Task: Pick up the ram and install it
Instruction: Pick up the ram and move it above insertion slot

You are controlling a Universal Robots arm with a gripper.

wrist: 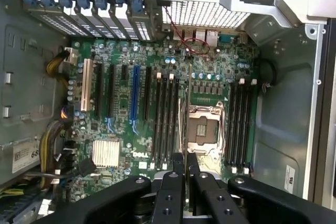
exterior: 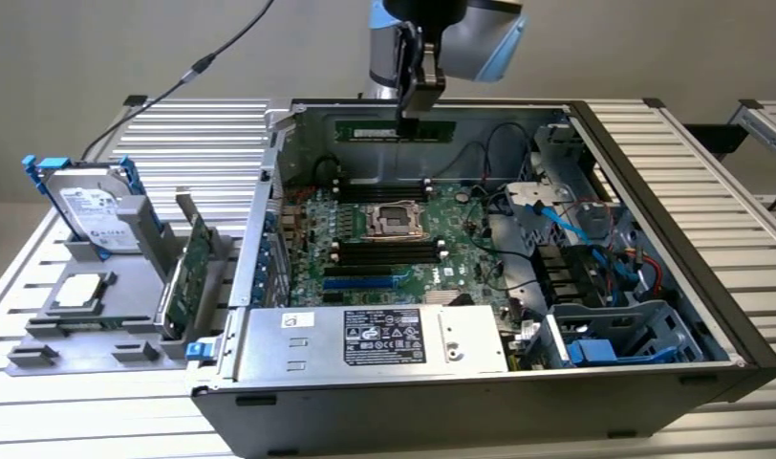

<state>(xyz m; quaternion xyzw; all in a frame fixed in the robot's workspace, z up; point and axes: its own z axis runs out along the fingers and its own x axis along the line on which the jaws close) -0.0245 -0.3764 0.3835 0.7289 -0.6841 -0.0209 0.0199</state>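
The ram (exterior: 362, 130), a narrow green stick, hangs level above the far side of the open computer case (exterior: 267, 191). My gripper (exterior: 414, 117) is shut on it near its middle. In the wrist view the ram (wrist: 185, 124) shows edge-on as a thin strip running out from between the black fingers (wrist: 174, 174). Below it lies the green motherboard (wrist: 131, 129). The strip hovers over the gap between a bank of long black slots (wrist: 167, 119) and the CPU socket (wrist: 202, 129). Another slot bank (wrist: 239, 124) lies beyond the socket.
Left of the case in the exterior view, a grey holder (exterior: 56, 335) carries a hard drive (exterior: 101, 215), a wide green expansion card (exterior: 190, 273) and a CPU chip (exterior: 82, 292). Inside the case are the power supply (exterior: 376, 339), blue cables (exterior: 560, 215) and a drive cage (exterior: 617, 335).
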